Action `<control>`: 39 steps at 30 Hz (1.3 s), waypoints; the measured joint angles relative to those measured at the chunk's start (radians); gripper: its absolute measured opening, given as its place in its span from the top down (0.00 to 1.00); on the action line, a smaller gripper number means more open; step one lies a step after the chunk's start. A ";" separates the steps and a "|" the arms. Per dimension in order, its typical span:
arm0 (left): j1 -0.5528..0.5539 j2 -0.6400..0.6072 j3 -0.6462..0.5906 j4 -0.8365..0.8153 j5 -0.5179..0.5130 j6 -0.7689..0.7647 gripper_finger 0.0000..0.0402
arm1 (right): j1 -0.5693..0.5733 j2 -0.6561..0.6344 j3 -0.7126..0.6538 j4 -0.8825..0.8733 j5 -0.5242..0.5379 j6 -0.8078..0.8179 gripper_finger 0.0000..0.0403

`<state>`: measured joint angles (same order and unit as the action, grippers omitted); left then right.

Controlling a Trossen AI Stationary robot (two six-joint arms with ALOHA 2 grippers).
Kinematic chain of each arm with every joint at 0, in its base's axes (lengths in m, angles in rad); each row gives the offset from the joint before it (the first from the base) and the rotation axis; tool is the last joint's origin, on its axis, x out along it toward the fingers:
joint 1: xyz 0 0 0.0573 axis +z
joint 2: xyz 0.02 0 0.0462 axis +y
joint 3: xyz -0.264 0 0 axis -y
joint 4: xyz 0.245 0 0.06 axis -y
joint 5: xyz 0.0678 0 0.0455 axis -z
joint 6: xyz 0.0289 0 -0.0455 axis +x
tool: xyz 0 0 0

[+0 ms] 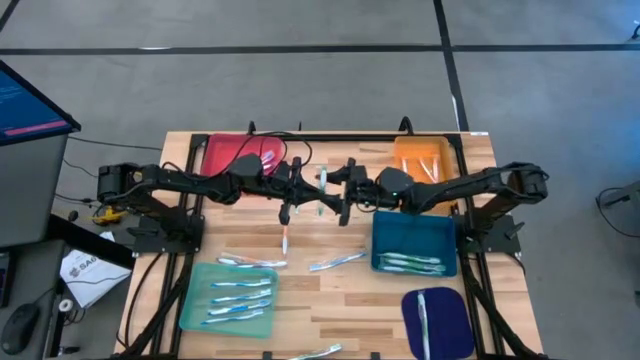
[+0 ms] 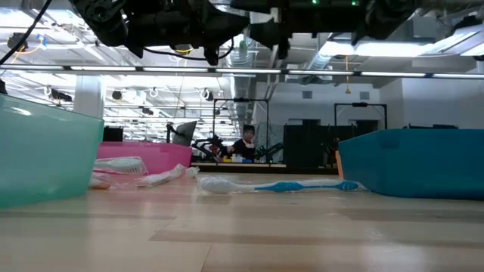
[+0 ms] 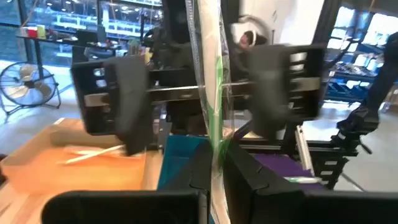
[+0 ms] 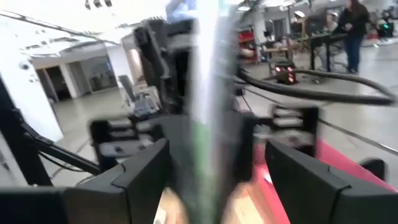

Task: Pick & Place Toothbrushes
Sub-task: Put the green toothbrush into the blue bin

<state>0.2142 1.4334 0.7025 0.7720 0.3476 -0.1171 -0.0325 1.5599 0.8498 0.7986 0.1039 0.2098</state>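
A toothbrush [image 3: 214,118] in a clear wrapper with a green stripe stands upright in mid-air over the table's middle [image 1: 322,182]. My left gripper [image 3: 214,160], reaching level from the table's left, is shut on it. My right gripper [image 4: 217,158] comes level from the right and is open. Its two fingers [image 3: 134,102] stand on either side of the toothbrush without touching it. More toothbrushes lie loose on the wooden table [image 1: 250,262] [image 1: 337,262] [image 1: 284,238] and in the trays. My left gripper pinches the wrapped toothbrush's lower part [image 3: 215,149] between its two fingers. The fingers come level from the table's left and lie across the toothbrush. It stands upright, most of its length above the fingers, lifted clear of the table.
A red tray [image 1: 232,152] and an orange tray [image 1: 425,160] sit at the far edge. A blue tray [image 1: 413,240], a mint tray [image 1: 230,298] and a purple tray [image 1: 437,322] lie nearer, with toothbrushes in them. Several toothbrushes lie between the trays.
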 joint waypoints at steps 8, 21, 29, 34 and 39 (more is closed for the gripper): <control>0.000 0.000 -0.005 -0.038 -0.009 0.009 0.98 | 0.022 0.014 0.032 0.009 -0.028 -0.133 0.35; 0.000 0.000 -0.012 -0.039 -0.032 0.034 0.98 | 0.001 -0.017 0.030 -0.081 -0.028 -0.115 0.35; 0.000 0.000 -0.012 -0.039 -0.042 0.035 0.98 | -0.002 -0.017 0.030 -0.096 -0.029 -0.128 0.49; 0.000 0.000 -0.013 -0.039 -0.047 0.035 0.98 | -0.002 -0.017 0.030 -0.118 -0.029 -0.151 0.73; 0.000 0.000 -0.013 -0.041 -0.054 0.043 0.98 | -0.004 -0.018 0.030 -0.149 -0.028 -0.170 0.96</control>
<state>0.2138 1.4334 0.6895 0.7312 0.2936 -0.0745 -0.0360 1.5417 0.8795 0.6500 0.0754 0.0397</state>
